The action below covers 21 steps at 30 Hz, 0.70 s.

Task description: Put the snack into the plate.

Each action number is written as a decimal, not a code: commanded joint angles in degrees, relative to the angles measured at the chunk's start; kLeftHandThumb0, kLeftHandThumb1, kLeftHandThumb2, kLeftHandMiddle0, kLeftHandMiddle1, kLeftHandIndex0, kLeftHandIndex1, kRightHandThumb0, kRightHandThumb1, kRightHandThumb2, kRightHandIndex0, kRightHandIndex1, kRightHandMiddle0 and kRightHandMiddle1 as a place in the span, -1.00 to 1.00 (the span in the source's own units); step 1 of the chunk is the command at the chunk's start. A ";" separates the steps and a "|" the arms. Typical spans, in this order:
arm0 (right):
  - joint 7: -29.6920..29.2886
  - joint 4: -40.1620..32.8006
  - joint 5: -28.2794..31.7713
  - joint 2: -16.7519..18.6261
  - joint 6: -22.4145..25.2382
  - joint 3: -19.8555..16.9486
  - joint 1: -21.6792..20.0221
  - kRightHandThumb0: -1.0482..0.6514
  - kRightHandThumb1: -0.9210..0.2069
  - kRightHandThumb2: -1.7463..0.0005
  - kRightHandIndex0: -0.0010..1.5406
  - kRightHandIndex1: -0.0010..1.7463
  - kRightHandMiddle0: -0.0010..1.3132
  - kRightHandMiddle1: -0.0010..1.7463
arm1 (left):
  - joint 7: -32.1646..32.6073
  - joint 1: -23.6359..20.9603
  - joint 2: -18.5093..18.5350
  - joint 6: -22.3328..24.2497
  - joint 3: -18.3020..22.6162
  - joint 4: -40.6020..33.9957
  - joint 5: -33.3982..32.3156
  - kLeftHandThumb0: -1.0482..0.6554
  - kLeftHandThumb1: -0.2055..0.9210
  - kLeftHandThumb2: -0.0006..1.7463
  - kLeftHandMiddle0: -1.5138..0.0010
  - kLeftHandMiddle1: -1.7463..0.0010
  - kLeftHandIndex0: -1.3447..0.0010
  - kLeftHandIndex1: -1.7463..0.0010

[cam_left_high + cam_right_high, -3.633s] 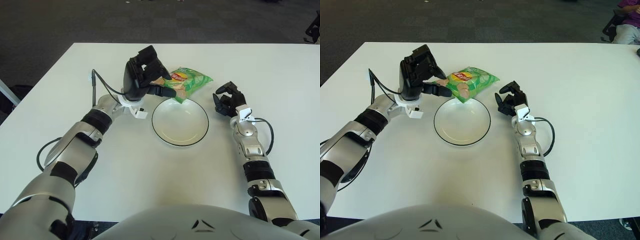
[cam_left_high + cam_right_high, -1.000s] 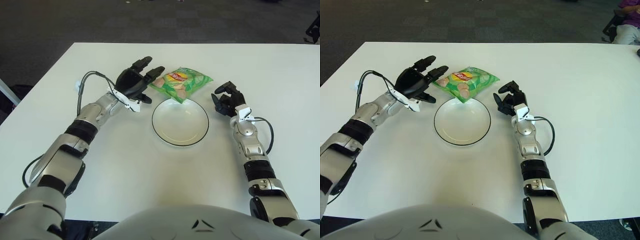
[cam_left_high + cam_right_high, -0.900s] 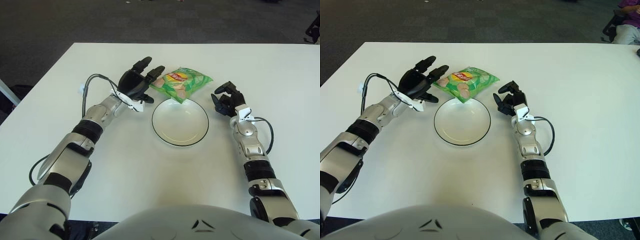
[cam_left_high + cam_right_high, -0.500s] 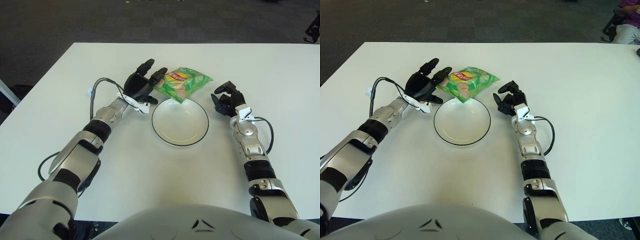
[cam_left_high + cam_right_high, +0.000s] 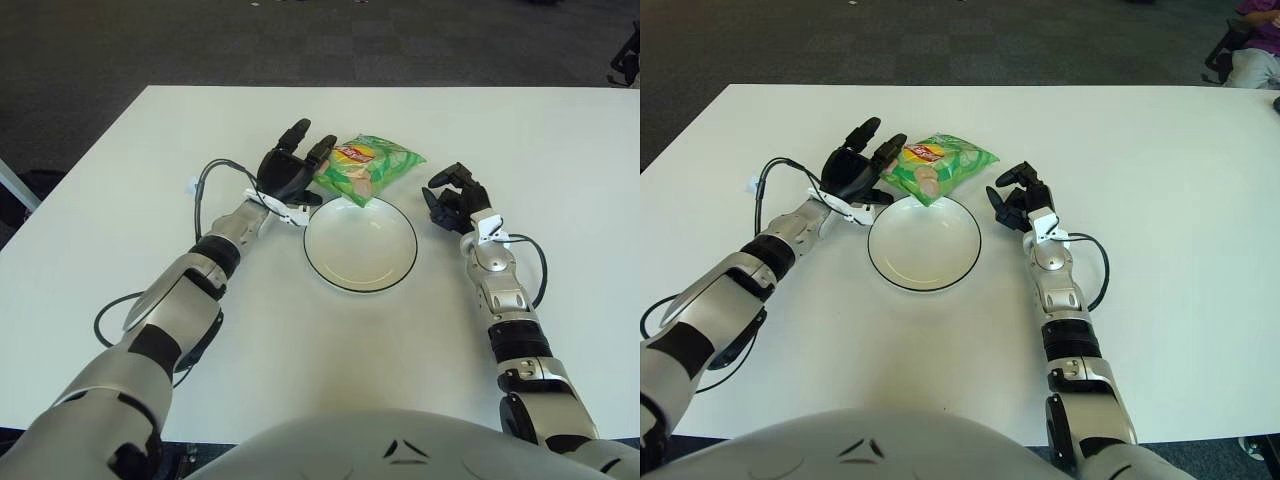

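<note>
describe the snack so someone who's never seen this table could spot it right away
On the white table, find the round white plate with a thin dark rim, near the middle. Just beyond its far edge lies the snack, with the left robot hand open at its left end. It is the only bright green thing there, a crinkly bag with a red and yellow logo.

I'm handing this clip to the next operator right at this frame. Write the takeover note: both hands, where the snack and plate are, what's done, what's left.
Left hand: fingers spread, holding nothing, right beside the left end of the snack bag; whether it touches the bag cannot be told.
Right hand: idle, fingers curled on nothing, just right of the plate.
Snack bag: lies at the plate's far edge, near corner overlapping the rim, most of it still on the white table.
Plate: nothing inside it.
Done: nothing toward placement; the bag is not in the plate.
Left: grasp the bag with the left hand, likely, and set it fully into the plate.
</note>
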 commanded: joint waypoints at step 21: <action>0.38 -0.69 -0.08 0.07 1.47 0.12 1.11 -0.20 -0.82 0.39 -0.02 1.00 -0.41 0.84 | 6.22 -3.69 -3.62 -1.69 -3.42 3.43 -0.34 -0.35 0.73 -1.00 0.61 0.98 0.51 0.98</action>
